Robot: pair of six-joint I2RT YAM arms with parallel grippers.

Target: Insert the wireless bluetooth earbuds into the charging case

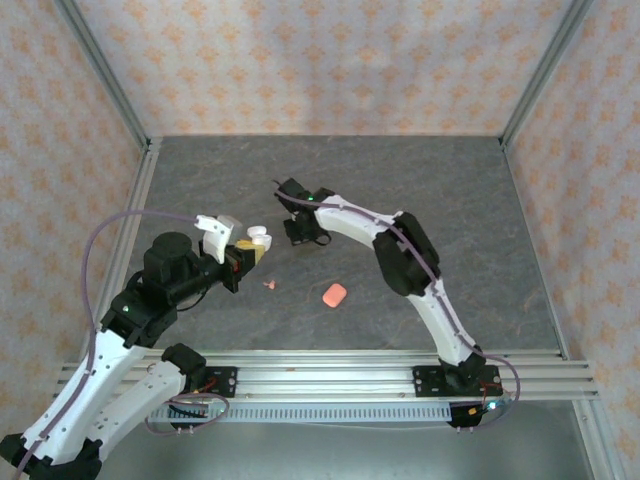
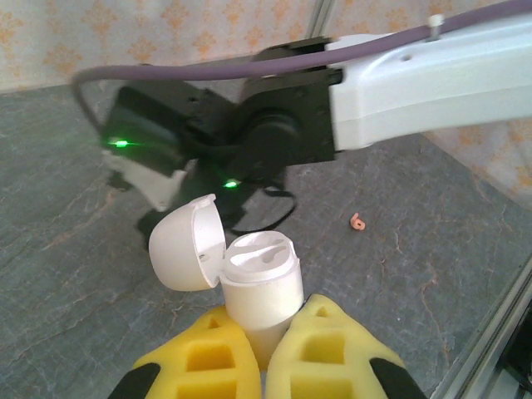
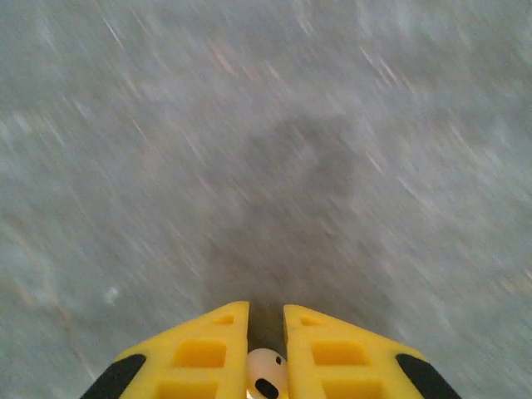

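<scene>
My left gripper (image 2: 268,320) is shut on the lower body of a white charging case (image 2: 262,287). The case stands upright between the yellow fingers (image 2: 332,349), its lid (image 2: 187,243) hinged open to the left and its two moulded slots showing. From above, the case (image 1: 258,240) sits at my left gripper (image 1: 244,258). My right gripper (image 3: 266,309) is shut on a whitish earbud (image 3: 266,376), pinched deep between its yellow fingers (image 3: 199,353) above the blurred grey table. In the top view my right gripper (image 1: 298,232) hangs just right of the case. A coral-pink earbud (image 1: 268,285) (image 2: 358,222) lies loose on the table.
A small coral-pink case (image 1: 334,295) lies shut on the grey table (image 1: 450,200), right of the loose earbud. My right arm (image 2: 416,83) spans the left wrist view behind the white case. Patterned walls and metal posts (image 1: 530,90) enclose the table; an aluminium rail (image 1: 330,375) runs along the near edge.
</scene>
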